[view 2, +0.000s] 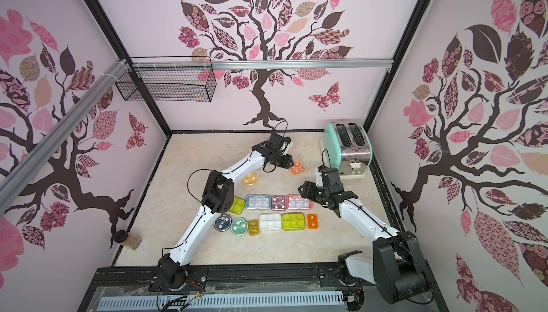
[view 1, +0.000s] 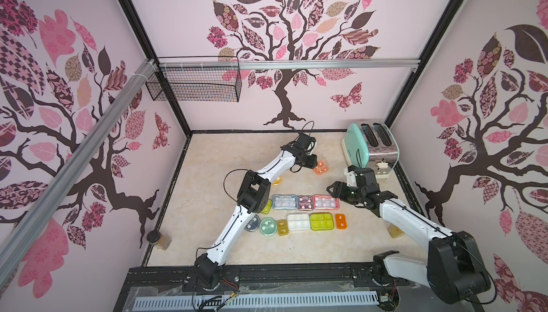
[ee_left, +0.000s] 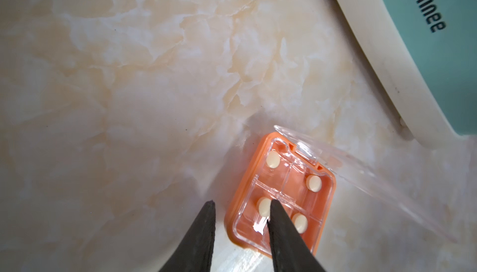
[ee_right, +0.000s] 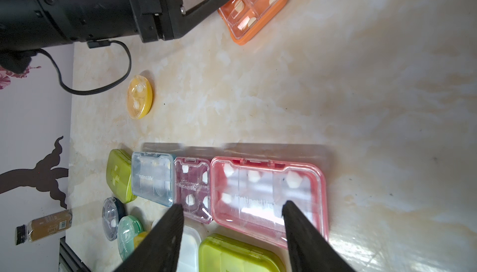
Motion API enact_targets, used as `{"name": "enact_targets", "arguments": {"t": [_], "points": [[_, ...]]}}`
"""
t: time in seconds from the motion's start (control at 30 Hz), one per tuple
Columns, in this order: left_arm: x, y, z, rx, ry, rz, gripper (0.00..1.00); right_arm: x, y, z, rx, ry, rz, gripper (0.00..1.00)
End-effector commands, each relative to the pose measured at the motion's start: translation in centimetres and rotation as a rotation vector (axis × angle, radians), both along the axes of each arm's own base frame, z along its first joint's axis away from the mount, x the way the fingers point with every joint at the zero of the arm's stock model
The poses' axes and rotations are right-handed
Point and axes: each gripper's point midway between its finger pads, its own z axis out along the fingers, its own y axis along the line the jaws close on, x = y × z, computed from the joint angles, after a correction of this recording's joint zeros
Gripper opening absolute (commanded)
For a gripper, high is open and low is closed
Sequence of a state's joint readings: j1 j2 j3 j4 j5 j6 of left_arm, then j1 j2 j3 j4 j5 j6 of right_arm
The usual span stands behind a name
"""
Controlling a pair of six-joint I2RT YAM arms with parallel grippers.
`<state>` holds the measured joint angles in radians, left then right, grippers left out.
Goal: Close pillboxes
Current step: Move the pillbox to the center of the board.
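Black fingers [ee_left: 196, 237] of the left claw [ee_left: 242, 202] stand apart, gripping nothing. One tip hangs over a pill compartment of the square orange pillbox [ee_left: 281, 180], and its mate is just outside the box's rim, above the marble counter [ee_left: 129, 90]. Beyond the tips the box's clear lid [ee_left: 361, 170] stands raised, tilted toward the mint toaster [ee_left: 426, 64] farther out. The right claw [ee_right: 232, 204] is spread wide and empty, poised over the closed pink pillbox [ee_right: 258, 188]. Beside one of its fingers sits the maroon pillbox [ee_right: 192, 188], then the blue pillbox [ee_right: 152, 177]. Past that row, well apart, lies the round amber pillbox [ee_right: 139, 97], with the orange box farther still.
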<state>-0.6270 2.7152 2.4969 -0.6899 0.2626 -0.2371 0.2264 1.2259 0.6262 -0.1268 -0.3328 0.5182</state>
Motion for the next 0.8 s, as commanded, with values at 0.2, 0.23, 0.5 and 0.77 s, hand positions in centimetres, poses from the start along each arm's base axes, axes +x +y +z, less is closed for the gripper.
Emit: {"name": "enact_targets", "arguments": {"t": [0.2,0.23,0.5,0.77], "points": [[0.0,0.0,-1.4,0.007,0.018,0.000,0.24,-0.1,-0.4,-0.2,-0.016,-0.002,-0.003,0.65],[-0.1,0.0,-1.4,0.006,0.016,-0.001,0.22,-0.1,-0.4,-0.2,-0.016,-0.001,-0.003,0.65],[-0.6,0.8,-1.2,0.028,0.023,0.016,0.13,-0.1,-0.4,-0.5,-0.024,0.007,0.005,0.65],[-1.6,3.9,1.0,0.063,0.063,0.113,0.13,-0.1,-0.3,-0.9,-0.031,0.020,0.015,0.66]]}}
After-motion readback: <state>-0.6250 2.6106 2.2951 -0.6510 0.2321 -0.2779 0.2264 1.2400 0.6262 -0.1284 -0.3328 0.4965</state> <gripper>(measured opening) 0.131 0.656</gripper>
